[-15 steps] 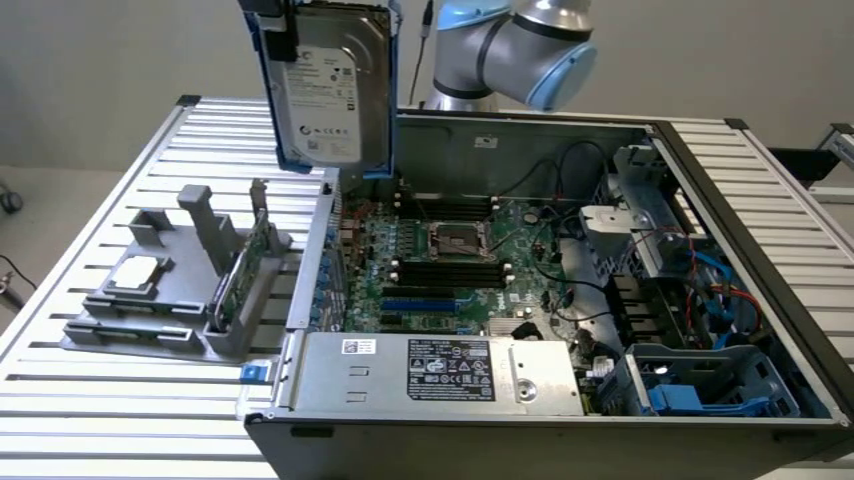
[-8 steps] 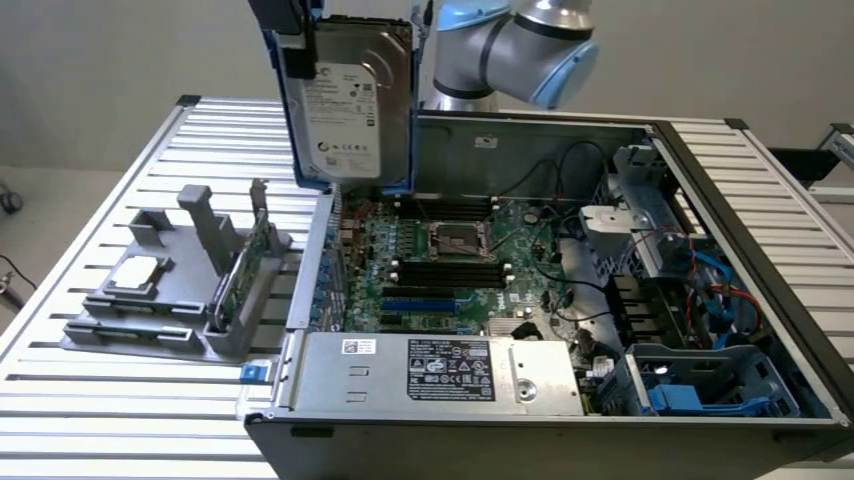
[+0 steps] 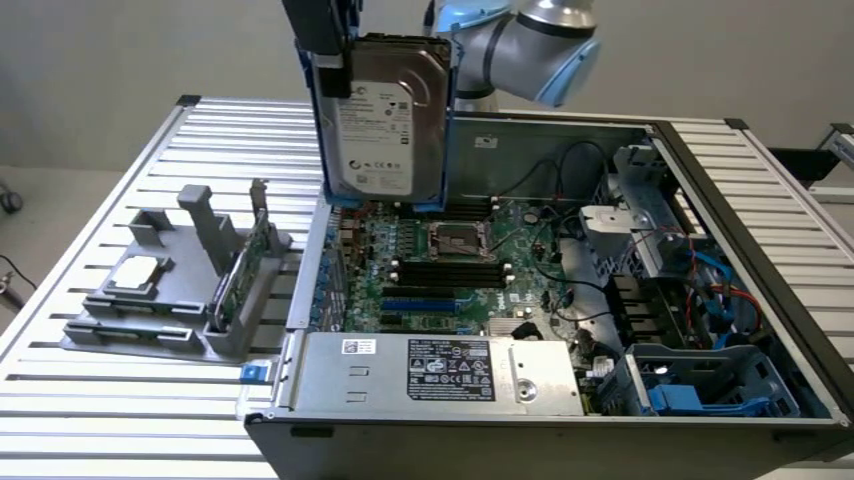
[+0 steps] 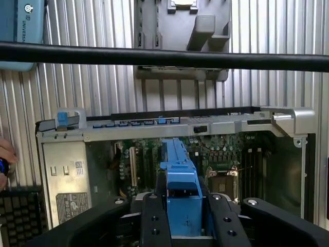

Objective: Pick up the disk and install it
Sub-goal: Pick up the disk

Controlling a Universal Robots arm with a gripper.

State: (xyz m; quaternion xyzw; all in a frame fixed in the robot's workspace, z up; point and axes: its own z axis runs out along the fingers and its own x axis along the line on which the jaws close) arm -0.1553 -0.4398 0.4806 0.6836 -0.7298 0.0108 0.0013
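A robot arm (image 3: 534, 45) reaches over an open computer case (image 3: 747, 200) that lies on its side on a slatted metal surface (image 3: 134, 180). The pincer (image 4: 186, 222) is clenched on the disk (image 3: 387, 120), its two black fingers (image 4: 154, 221) pressing the blue carrier frame from either side. The disk hangs upright on edge in the air above the case, its white label facing the exterior camera. It sits over the part of the green motherboard (image 3: 454, 260) nearest the exterior view's left wall of the case. In the wrist view, the blue frame edge points down towards the motherboard below. A silver power supply (image 3: 441, 370) with a printed label fills the near side of the case. On the exterior view's left, well apart from the disk, a grey holder (image 3: 134, 335) rests on the surface, carrying a small square silver chip (image 3: 138, 272) and an upright green circuit card (image 3: 247, 270).
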